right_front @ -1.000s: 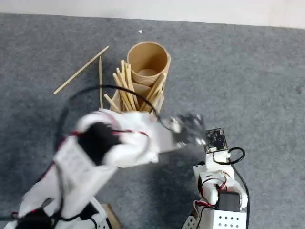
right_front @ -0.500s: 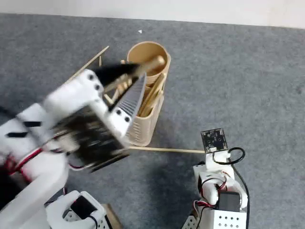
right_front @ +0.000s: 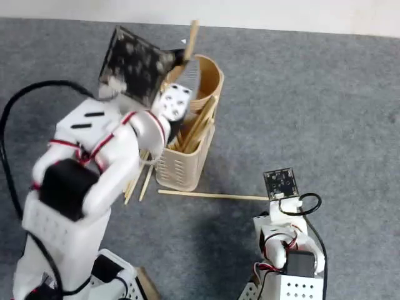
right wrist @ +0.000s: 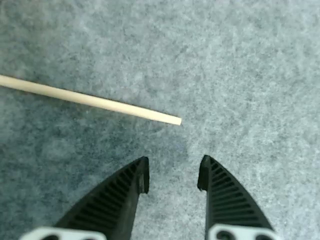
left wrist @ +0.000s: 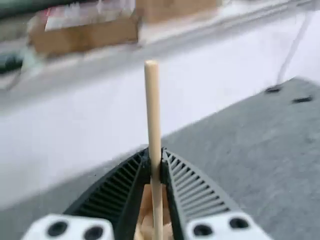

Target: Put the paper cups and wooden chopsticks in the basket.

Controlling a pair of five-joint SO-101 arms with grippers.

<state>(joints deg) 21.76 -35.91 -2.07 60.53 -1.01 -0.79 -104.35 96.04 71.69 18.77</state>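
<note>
High view: the left pincer (right_front: pixel 180 62) sits at upper centre, over the cups (right_front: pixel 209 78) that stand in the basket (right_front: pixel 184 169).
Left pincer: pinching a held chopstick (right_front: pixel 192 32), with the jaws pressed on it from both sides. Its tip pokes up past them toward the top edge.
Basket: at centre frame on the tabletop (right_front: pixel 325 100), holding the cups and a bundle (right_front: pixel 197 125) of chopsticks.
Loose chopstick (right_front: pixel 212 195): lies flat on the tabletop at lower centre, running from the basket's foot toward the right arm.
Right pincer (right wrist: pixel 172 172): spread, with the loose chopstick's end just ahead of it, not touching.
Change: half a second ago the left pincer lay lower, across the basket's front left. It has since swung up to the top of the frame. The loose chopstick and the right arm are where they were.
</note>
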